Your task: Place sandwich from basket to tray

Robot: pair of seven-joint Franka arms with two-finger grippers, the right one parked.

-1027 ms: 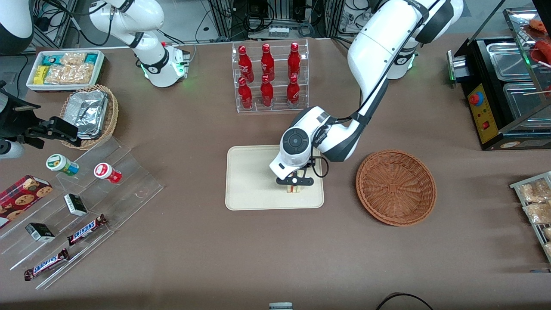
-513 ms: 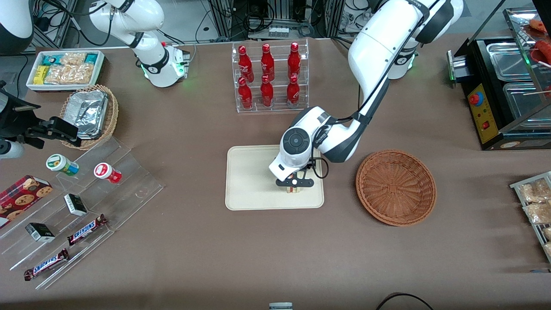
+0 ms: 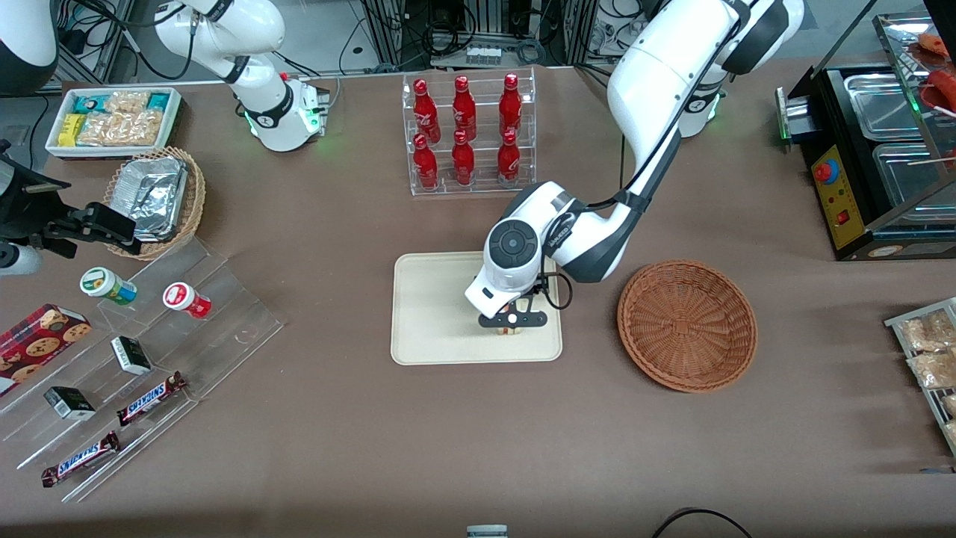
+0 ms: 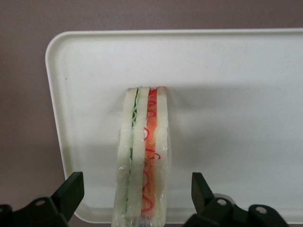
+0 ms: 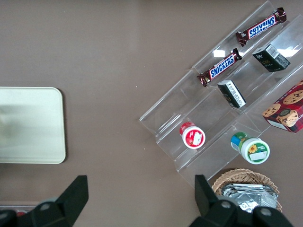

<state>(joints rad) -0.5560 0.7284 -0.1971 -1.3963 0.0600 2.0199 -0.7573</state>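
The sandwich (image 3: 510,329), a wrapped wedge with red and green filling, stands on its edge on the cream tray (image 3: 433,314), a little off the tray's middle toward the basket. My gripper (image 3: 512,321) hangs just above it, open, one finger on each side. In the left wrist view the sandwich (image 4: 144,151) sits between the black fingertips (image 4: 71,189) with a clear gap on both sides, and the gripper (image 4: 136,184) touches nothing. The reddish-brown basket (image 3: 687,325) lies beside the tray toward the working arm's end, with nothing in it.
A clear rack of red bottles (image 3: 467,134) stands farther from the camera than the tray. Acrylic steps with snack bars and cups (image 3: 142,351), a tan basket of foil trays (image 3: 153,198) and a white snack bin (image 3: 112,119) lie toward the parked arm's end. A black food warmer (image 3: 874,157) stands at the working arm's end.
The fingers have spread much wider around the sandwich, which stays put on the tray. The wrist has shifted only slightly.
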